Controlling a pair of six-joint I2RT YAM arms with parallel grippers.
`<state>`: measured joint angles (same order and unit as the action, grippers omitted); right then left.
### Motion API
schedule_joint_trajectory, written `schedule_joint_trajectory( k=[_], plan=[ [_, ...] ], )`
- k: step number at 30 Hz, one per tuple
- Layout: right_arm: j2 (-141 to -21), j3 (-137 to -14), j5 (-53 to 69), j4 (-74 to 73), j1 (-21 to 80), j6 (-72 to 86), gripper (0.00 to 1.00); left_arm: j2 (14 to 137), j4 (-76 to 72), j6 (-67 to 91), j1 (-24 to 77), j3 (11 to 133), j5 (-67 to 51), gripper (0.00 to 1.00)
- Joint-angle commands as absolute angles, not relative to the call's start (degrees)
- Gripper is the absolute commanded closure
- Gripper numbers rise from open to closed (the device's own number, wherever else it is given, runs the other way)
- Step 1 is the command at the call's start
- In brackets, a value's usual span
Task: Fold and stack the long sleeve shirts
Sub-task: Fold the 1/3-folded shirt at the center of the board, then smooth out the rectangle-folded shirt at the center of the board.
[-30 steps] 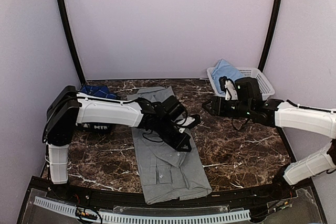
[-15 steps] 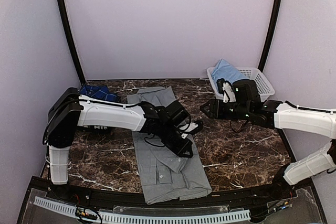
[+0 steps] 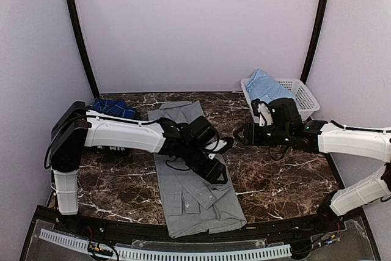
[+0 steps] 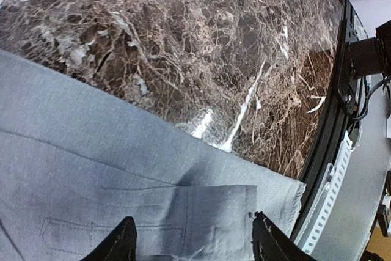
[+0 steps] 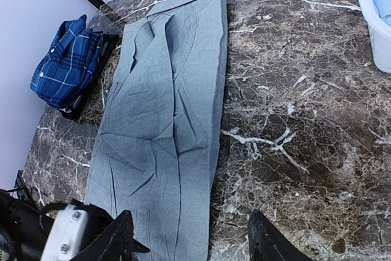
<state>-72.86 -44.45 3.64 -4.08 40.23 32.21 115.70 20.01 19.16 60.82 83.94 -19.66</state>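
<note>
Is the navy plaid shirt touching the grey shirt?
Apart: right wrist view shows a gap between the navy plaid cloth shirt and the plain grey cloth shirt.

3 shirts were in sight. The grey shirt [image 3: 195, 203] [image 5: 165, 120] [image 4: 91, 169] lay flat down the middle of the table [image 3: 275, 175], folded into 1 long narrow strip, collar toward the far edge, its other end reaching the near edge, a sleeve laid over it there. The navy plaid shirt [image 3: 113, 107] [image 5: 64, 65] sat folded at the far left corner. The light blue shirt [image 3: 264, 84] was heaped in the basket [image 3: 302, 93] at the far right corner.
</note>
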Motion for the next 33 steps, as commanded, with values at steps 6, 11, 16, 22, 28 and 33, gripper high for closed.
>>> schedule_joint_trajectory(
  k=[6, 11, 16, 22, 28, 33],
  plan=[
    [-72.7, -43.3, 5.2, -4.2, 43.1, 32.5, 0.45, 103.2, 12.4, 26.4, 53.4, 76.0, -17.3, 0.36],
    [-76.2, -44.2, 6.7, -3.9, 48.5, 32.4, 0.60, 102.8, 8.7, 30.7, 45.5, 73.2, -15.3, 0.45],
    [-81.0, -45.0, 9.5, -3.7, 53.9, 32.0, 0.72, 106.2, 5.8, 31.3, 40.4, 74.9, -15.8, 0.52],
    [-84.5, -45.2, 11.6, -4.3, 59.1, 31.5, 0.73, 111.4, 4.8, 31.4, 37.1, 76.6, -16.2, 0.56],
    [-87.6, -43.6, 12.1, -4.0, 61.2, 31.9, 0.73, 115.2, 3.5, 31.9, 34.0, 76.4, -16.4, 0.58],
    [-91.0, -41.6, 12.4, -3.3, 62.5, 32.4, 0.74, 117.2, 3.3, 31.7, 32.3, 76.4, -15.5, 0.59]
  ],
)
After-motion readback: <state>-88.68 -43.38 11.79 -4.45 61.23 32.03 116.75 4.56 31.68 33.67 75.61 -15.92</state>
